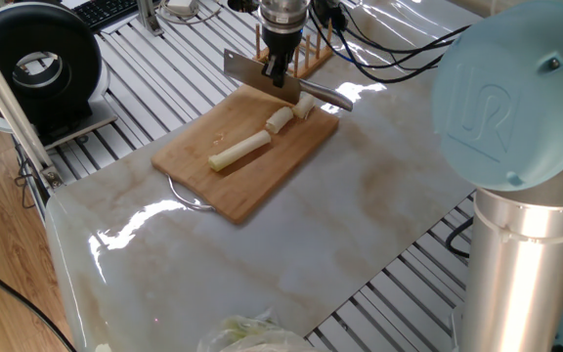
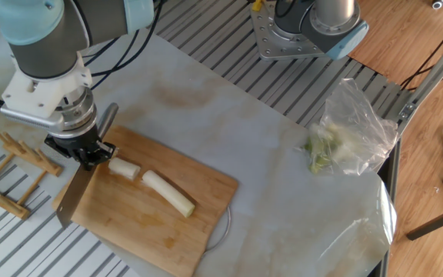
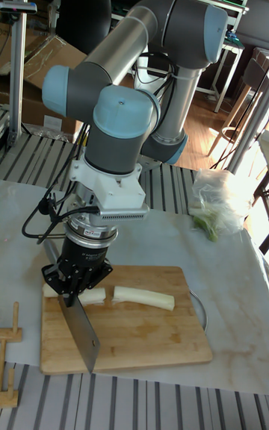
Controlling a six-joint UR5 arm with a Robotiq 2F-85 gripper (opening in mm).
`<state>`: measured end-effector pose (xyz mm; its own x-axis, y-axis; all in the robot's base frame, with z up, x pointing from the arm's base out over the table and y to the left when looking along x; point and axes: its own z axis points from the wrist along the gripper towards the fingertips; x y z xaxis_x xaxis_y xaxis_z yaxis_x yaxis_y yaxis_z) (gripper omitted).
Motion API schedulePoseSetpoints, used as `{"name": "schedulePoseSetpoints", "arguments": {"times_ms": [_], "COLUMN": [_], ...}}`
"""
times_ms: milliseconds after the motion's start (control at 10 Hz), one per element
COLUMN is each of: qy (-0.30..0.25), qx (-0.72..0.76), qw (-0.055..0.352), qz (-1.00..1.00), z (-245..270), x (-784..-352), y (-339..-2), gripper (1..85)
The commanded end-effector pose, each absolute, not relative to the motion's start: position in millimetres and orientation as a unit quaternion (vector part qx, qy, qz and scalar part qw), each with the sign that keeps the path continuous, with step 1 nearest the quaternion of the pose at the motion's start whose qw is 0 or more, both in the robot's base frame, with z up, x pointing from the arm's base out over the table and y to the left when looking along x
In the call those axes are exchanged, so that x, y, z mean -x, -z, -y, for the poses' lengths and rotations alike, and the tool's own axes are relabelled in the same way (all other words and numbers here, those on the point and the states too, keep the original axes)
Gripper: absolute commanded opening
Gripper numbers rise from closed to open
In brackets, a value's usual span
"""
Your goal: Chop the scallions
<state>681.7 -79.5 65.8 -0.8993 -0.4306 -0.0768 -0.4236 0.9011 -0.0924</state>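
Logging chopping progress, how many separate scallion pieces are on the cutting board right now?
3: long piece mid-board, short chunk beside it, smaller chunk by the cleaver. The end effector may hide more.

Arm bent low, claw [image 3: 75,292] pointing down, seemingly clamped.

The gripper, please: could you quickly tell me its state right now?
Gripper: closed on the cleaver, above the cutting board.
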Motion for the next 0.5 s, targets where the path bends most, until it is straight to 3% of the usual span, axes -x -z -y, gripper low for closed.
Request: {"name": "schedulePoseSetpoints", "arguments": {"times_ms": [0,400], "qy": [0.034,0.045], "qx": [0.218,0.228], "qw": [0.052,0.068], "qz": [-0.974,-0.97], "z": [81,79], "x": [-682,-695], "y": [-67,-74], "gripper": [1.3,1.3]}}
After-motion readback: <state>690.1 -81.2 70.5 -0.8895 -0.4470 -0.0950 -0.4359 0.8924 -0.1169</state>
